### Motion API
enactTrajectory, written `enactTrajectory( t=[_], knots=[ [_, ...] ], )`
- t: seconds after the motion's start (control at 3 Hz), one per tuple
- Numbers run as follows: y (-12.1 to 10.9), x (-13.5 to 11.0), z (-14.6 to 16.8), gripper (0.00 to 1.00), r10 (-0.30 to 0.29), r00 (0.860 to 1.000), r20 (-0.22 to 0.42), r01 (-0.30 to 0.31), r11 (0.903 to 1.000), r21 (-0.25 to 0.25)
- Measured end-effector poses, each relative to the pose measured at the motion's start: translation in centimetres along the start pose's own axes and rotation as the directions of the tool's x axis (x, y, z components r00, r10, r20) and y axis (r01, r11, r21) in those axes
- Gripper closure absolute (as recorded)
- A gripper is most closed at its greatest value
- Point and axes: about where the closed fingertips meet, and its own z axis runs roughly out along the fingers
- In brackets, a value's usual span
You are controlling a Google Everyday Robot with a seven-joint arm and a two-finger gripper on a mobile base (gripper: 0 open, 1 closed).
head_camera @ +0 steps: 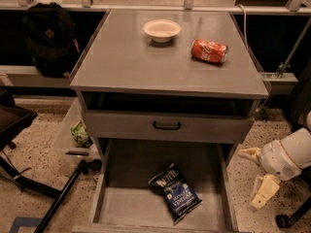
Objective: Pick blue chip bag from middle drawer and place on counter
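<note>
Jaws gape empty right of middle drawer [130,181]; blue chip bag [175,192] lies diagonal, top pointing back-left.

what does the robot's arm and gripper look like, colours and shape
The gripper is at the right edge of the view, beside the open middle drawer. It has two blocky, pale cream fingers mounted on a smooth, rounded white wrist casing. No cables or markings show on the visible part, and the rest of the arm runs out of view.
</note>
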Motion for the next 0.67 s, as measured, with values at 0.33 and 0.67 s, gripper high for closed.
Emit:
enactTrajectory(
  t=[0.33, 0.67],
  knots=[
    [0.1, -0.3, -0.3, 0.0, 0.007, 1.0, -0.021, -0.007, 1.0, 0.003],
    [1.2, 1.7, 1.3, 0.0, 0.078, 0.989, -0.128, -0.07, 0.9957, 0.061]
  ],
)
